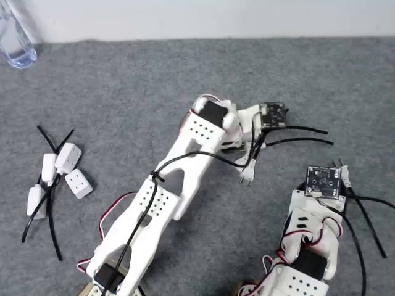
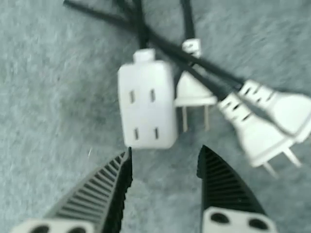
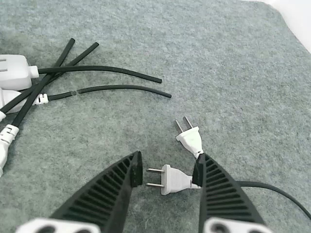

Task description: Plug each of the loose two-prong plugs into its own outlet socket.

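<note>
Grey mat (image 3: pixel 233 58) carries everything. My right gripper (image 3: pixel 168 163) is half open, with one white plug (image 3: pixel 175 179) lying beyond its jaws at the lower centre. My left gripper (image 2: pixel 165 154) is also apart, just below the socket block (image 2: pixel 146 109) in the frame's middle. I think I should close on the plug body, not the prongs, and keep it level for the slots.

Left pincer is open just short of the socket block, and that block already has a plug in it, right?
Not quite. The socket block's slots are all empty; the plugs lie loose beside it. The left pincer is open just short of it, as you say. The left wrist view shows this.
</note>
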